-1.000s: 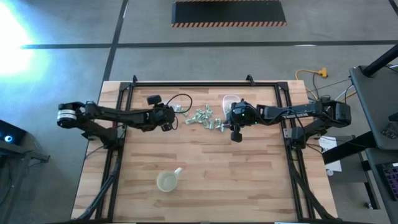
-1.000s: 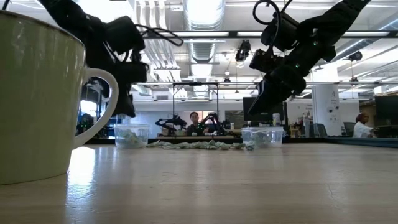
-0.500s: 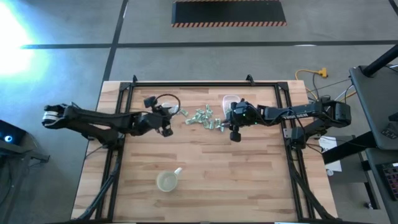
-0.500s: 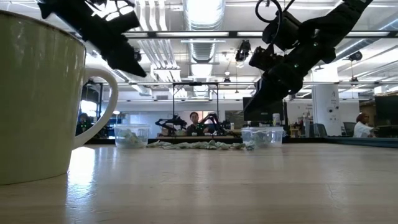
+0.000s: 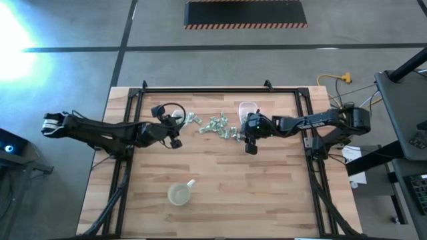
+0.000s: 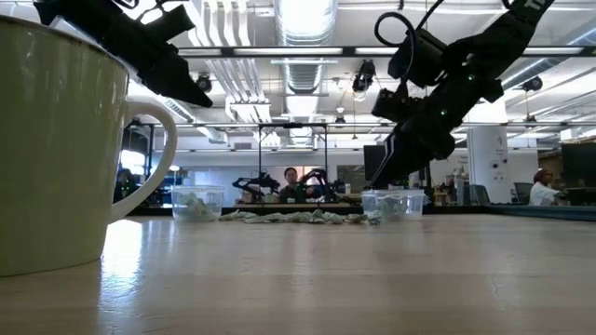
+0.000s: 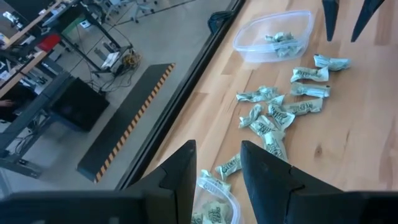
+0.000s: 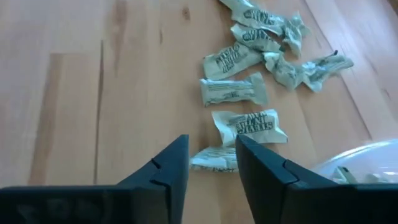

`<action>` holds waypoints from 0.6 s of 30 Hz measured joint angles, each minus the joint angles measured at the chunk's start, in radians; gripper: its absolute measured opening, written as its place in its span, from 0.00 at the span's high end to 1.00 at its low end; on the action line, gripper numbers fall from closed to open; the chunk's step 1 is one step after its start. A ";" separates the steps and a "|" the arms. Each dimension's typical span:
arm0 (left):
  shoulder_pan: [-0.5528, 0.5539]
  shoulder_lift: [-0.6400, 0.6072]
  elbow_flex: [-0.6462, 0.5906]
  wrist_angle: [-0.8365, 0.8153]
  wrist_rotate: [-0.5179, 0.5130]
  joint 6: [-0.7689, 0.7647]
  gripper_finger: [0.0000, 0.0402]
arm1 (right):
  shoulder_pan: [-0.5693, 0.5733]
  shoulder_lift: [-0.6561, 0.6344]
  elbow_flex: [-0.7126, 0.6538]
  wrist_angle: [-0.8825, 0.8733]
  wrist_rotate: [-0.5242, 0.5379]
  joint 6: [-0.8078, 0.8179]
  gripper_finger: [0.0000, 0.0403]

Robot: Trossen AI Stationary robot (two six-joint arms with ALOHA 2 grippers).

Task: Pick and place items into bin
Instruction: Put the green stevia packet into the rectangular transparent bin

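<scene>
Green sweets (image 8: 244, 128) are still lying loose on the wooden table (image 5: 227, 180) beside the clear tub (image 5: 247, 108); my right gripper (image 8: 211, 163) is dropping toward one, fingers parting, while my left gripper (image 7: 217, 171), fingers apart, is almost still, held raised by its tub (image 7: 211, 202).

From overhead I see the items (image 5: 220, 126) scattered along the far half of the table (image 5: 267, 200), between my two arms. One container (image 5: 248, 108) sits just behind the right gripper (image 5: 251, 149), at the right end of the scatter; another container (image 7: 214, 206) lies at the left end, under the left gripper (image 5: 175, 142), with a few pieces in each. The cup (image 5: 180, 194) stands alone near the front edge, well apart from everything else.
</scene>
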 joint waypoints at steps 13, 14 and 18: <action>0.000 0.015 0.000 0.006 0.000 0.019 0.73 | 0.016 0.090 0.001 0.010 0.016 0.032 0.55; 0.000 0.014 0.000 0.007 0.000 0.019 0.73 | 0.018 0.097 0.001 0.019 0.016 0.032 0.54; 0.000 0.016 0.000 0.013 0.000 0.019 0.73 | 0.018 0.124 0.002 0.044 0.016 0.029 0.54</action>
